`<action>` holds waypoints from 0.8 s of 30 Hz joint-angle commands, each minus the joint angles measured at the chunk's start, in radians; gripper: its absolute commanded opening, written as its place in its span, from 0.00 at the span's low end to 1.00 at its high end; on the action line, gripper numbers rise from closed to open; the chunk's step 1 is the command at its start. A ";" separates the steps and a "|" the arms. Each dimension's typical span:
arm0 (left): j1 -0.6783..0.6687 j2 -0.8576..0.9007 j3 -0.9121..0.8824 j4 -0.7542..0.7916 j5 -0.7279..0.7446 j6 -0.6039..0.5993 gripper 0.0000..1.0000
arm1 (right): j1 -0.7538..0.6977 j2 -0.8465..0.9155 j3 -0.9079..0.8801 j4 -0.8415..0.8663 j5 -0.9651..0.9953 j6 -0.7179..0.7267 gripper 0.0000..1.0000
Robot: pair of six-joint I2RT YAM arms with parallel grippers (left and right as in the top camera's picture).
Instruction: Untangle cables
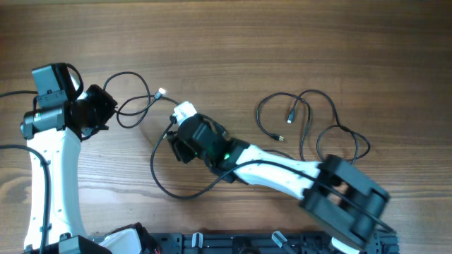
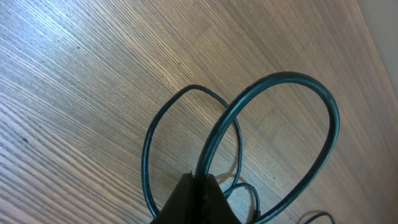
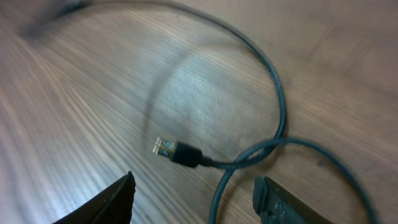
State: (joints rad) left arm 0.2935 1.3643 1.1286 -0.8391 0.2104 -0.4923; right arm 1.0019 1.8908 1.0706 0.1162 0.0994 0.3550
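Observation:
Thin black cables lie in loose loops on the wooden table. My left gripper (image 1: 101, 109) is shut on one cable's loop (image 1: 131, 74), which ends in a small light plug (image 1: 161, 92). In the left wrist view the jaws (image 2: 202, 177) pinch this cable (image 2: 333, 118) as it arcs above the wood. At the table's middle my right gripper (image 1: 175, 135) is open, low over the same cable (image 1: 157, 176). The right wrist view has the gripper (image 3: 195, 182) straddling a strand (image 3: 280, 106), gripping nothing. A metal-tipped plug (image 3: 177, 151) lies just ahead of it.
A separate black cable (image 1: 311, 92) lies in loops at the right, its two plug ends (image 1: 290, 116) inside the loop. The right arm's white link (image 1: 282, 169) stretches across the near middle. A black rail (image 1: 233, 243) runs along the front edge.

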 commanded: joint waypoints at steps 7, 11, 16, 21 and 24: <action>-0.004 0.007 0.001 -0.005 -0.002 0.022 0.04 | 0.013 0.233 0.008 0.129 0.058 0.011 0.45; -0.004 0.007 0.001 -0.008 -0.014 0.022 0.04 | 0.011 0.205 0.008 0.121 0.057 0.012 0.04; -0.003 0.007 0.001 -0.007 -0.029 0.021 0.04 | -0.071 -0.153 0.008 0.016 -0.231 0.045 0.04; -0.004 0.007 0.001 -0.007 -0.029 0.021 0.04 | -0.277 -0.405 0.008 0.009 -0.671 0.133 0.04; -0.003 0.007 0.001 -0.007 -0.029 0.021 0.04 | -0.415 -0.454 0.008 -0.019 -0.888 0.176 0.04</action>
State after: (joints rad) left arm 0.2935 1.3647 1.1286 -0.8486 0.1883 -0.4900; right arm 0.6937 1.4601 1.0767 0.1268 -0.4557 0.4622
